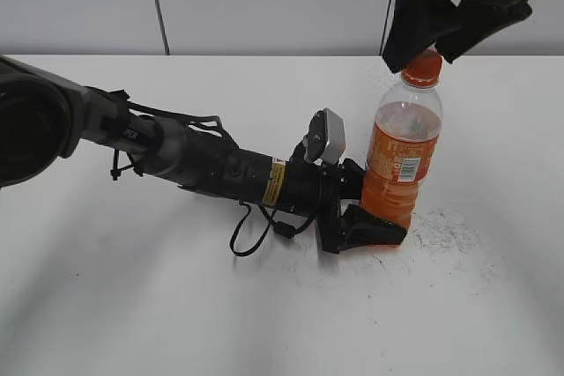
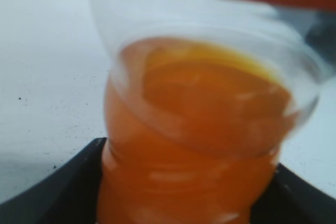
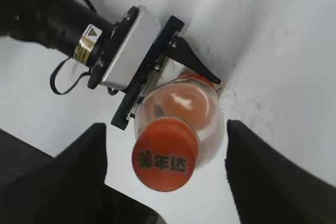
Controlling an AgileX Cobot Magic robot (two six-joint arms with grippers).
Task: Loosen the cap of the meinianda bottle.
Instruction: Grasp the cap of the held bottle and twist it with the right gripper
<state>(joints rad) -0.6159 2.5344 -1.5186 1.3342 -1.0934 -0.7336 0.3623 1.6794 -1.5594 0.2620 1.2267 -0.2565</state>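
The meinianda bottle (image 1: 401,160) stands upright on the white table, clear plastic with orange drink and an orange label. My left gripper (image 1: 363,209) is shut on its lower body; the bottle (image 2: 194,145) fills the left wrist view between the black fingers. The orange cap (image 1: 422,67) sits on the bottle's neck. My right gripper (image 1: 427,41) hangs just above it, open, fingers wide on either side. In the right wrist view the cap (image 3: 165,154) shows from above with dark characters on it, between the two fingers (image 3: 167,156) and touching neither.
The left arm (image 1: 176,151) lies low across the table from the left, with a loose black cable (image 1: 251,235) beside it. The white table (image 1: 264,314) has dark specks near the bottle's base (image 1: 445,226). A grey wall stands behind.
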